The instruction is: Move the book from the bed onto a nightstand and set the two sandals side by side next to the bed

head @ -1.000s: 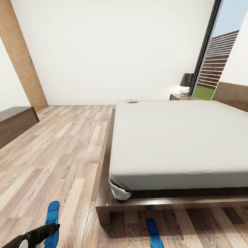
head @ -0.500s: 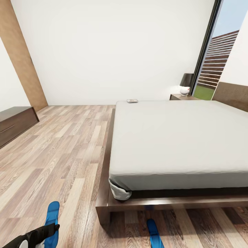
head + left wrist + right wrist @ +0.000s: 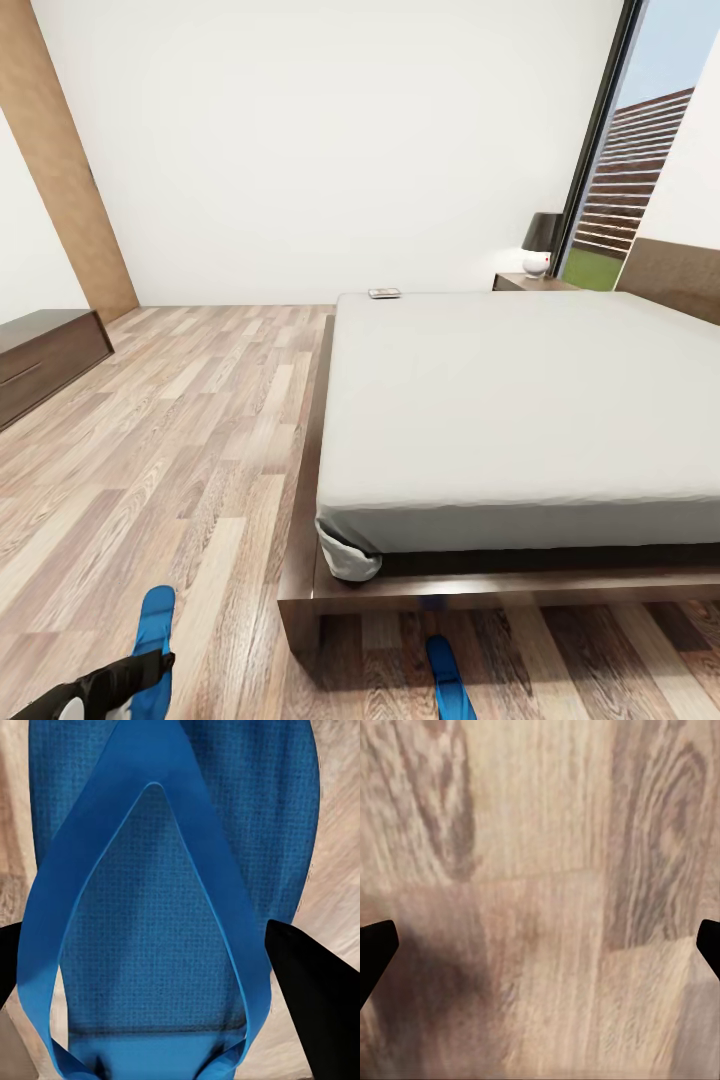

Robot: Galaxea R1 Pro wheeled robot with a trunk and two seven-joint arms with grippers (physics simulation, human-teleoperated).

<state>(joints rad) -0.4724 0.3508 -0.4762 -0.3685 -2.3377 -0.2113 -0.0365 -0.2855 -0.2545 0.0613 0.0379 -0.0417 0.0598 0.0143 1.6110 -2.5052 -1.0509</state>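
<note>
On the wood floor at the lower left lies one blue sandal (image 3: 155,625), and my left gripper (image 3: 125,678) holds it by its near end. In the left wrist view the sandal (image 3: 161,907) is seen close up with its strap, and my left gripper (image 3: 150,956) is closed on it with one dark finger on each side of it. The second sandal (image 3: 447,675) lies by the foot of the bed (image 3: 520,400). A small book (image 3: 384,293) rests on the mattress's far left corner. Beyond the bed stands the nightstand (image 3: 520,283). My right gripper (image 3: 540,945) is open over bare floor planks.
A lamp (image 3: 541,245) stands on the nightstand beside the tall window (image 3: 640,170). A low dark wooden dresser (image 3: 45,355) stands against the left wall. The bed's wooden platform frame (image 3: 300,590) juts out past the mattress at its near corner.
My left gripper has sunk slightly lower, holding the sandal. The sandal has moved slightly with it; nothing else has moved.
</note>
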